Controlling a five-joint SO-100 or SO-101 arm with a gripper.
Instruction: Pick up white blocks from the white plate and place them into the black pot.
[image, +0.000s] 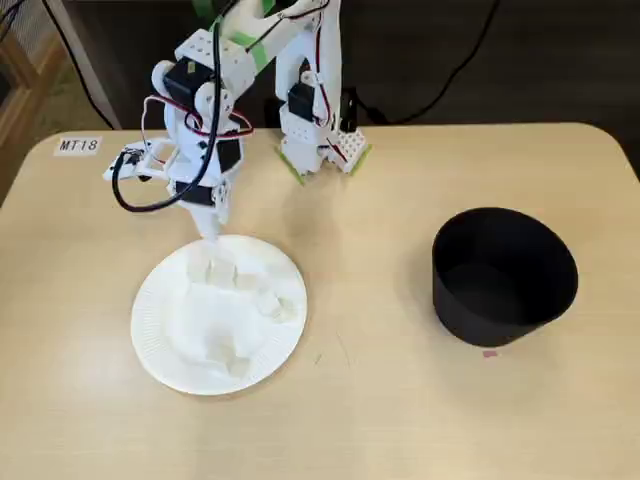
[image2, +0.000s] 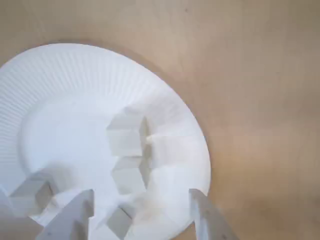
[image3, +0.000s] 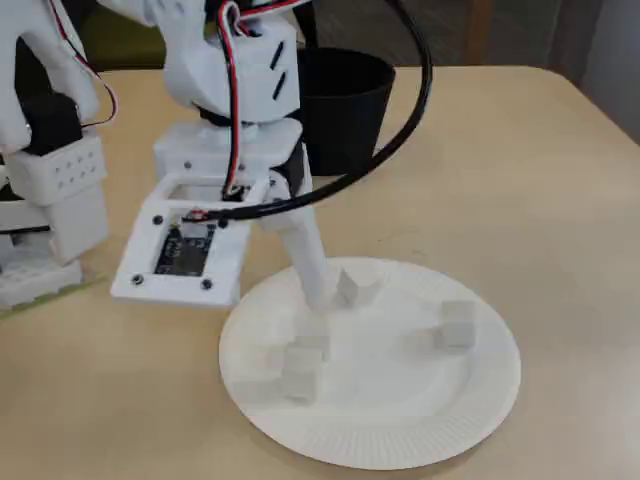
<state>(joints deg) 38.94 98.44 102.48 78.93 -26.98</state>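
The white plate (image: 160, 345) lies on the left of the table in a fixed view, with several small white blocks (image: 268, 303) scattered on it. My gripper (image: 213, 235) hangs over the plate's far edge, open and empty. In the wrist view its two fingers (image2: 75, 215) stand wide apart above the plate (image2: 65, 70). One block (image2: 117, 222) lies low between them and two more (image2: 127, 132) lie ahead. The other fixed view shows the gripper (image3: 320, 292) just above the plate (image3: 400, 440), beside a block (image3: 355, 288). The black pot (image: 505, 275) stands on the right.
The arm's base (image: 320, 130) is clamped at the table's far edge, with a black cable (image: 135, 200) looping from the wrist. A label (image: 78, 145) is stuck at the far left corner. Bare tabletop (image: 370, 330) separates plate and pot.
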